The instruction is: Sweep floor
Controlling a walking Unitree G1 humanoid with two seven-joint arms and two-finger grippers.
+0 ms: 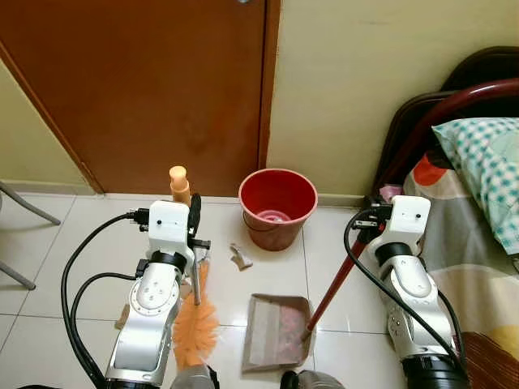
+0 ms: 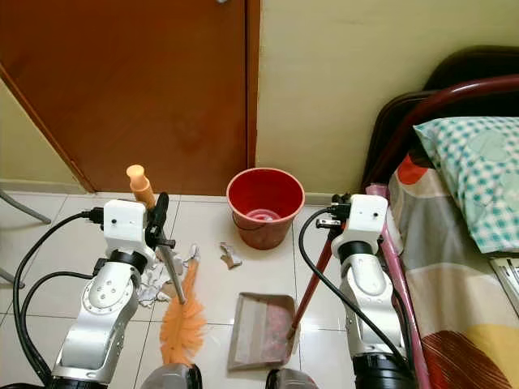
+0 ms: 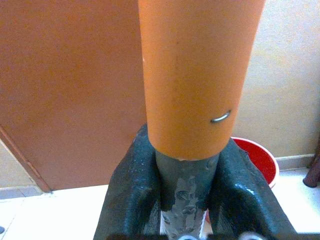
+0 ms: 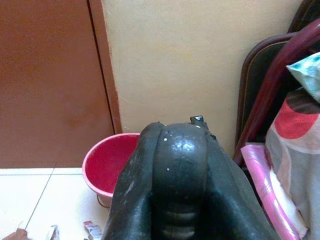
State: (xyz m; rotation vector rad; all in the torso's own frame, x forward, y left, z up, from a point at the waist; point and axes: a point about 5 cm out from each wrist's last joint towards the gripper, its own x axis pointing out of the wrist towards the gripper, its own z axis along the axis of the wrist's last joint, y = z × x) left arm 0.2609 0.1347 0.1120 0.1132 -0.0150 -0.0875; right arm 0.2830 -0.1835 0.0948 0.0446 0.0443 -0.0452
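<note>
My left gripper (image 1: 195, 224) is shut on the grey shaft of a small broom, just below its orange grip (image 3: 192, 75). The broom's orange bristles (image 1: 195, 328) rest on the tiles beside my left arm. A grey dustpan (image 1: 276, 332) lies on the floor with pink marks in it. Its long red handle (image 1: 332, 284) rises to my right gripper (image 1: 369, 220), which is shut on it. In the right wrist view the black fingers (image 4: 180, 170) grip the handle's black end, which shows between them. A paper scrap (image 1: 240, 257) lies between the broom and a red bucket (image 1: 277, 207).
The bucket stands against the cream wall beside a brown door (image 1: 154, 89). A bed (image 1: 478, 243) with a checked pillow and dark red frame lines the right side. Crumpled white paper (image 2: 152, 288) lies by my left arm. A metal chair leg (image 1: 24, 207) shows at far left.
</note>
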